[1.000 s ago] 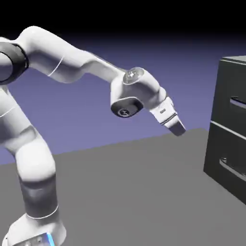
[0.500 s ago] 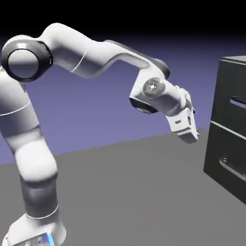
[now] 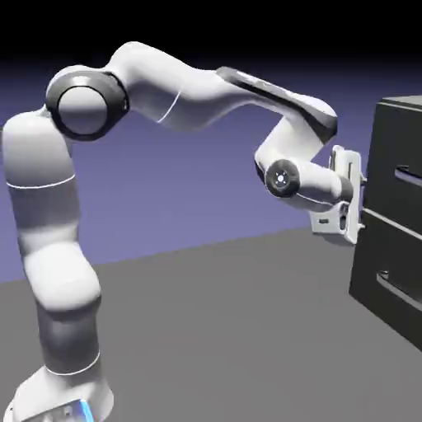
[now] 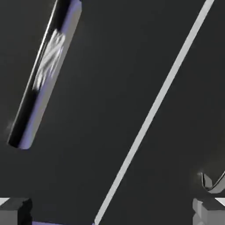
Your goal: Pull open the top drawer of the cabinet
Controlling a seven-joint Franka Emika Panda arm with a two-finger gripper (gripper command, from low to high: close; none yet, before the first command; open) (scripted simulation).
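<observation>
- Over the last second the arm has swung right and stretched out; the hand (image 3: 356, 198), which hung well short of the cabinet (image 3: 394, 222) above the counter (image 3: 214, 330), now sits just in front of its face and points at it.
- The wrist has also rolled, so the hand no longer angles down toward the counter but faces the drawer fronts head-on.
- The top drawer (image 3: 400, 161) is shut, its panel flush with the cabinet at the exterior view's right edge. Its grey bar handle (image 4: 44, 74) shows in the hand view as a slanted bar up and to the left, off the hand's centre line.
- The pale seam (image 4: 154, 110) between the drawer fronts crosses the hand view diagonally, so the hand looks aimed nearer the seam than the handle.
- The hand is open and empty: both fingertips (image 4: 15, 208) sit wide apart at the bottom corners.
- My reading: approach is nearly done, but the hand must rise and line up with the handle before closing on it.
</observation>
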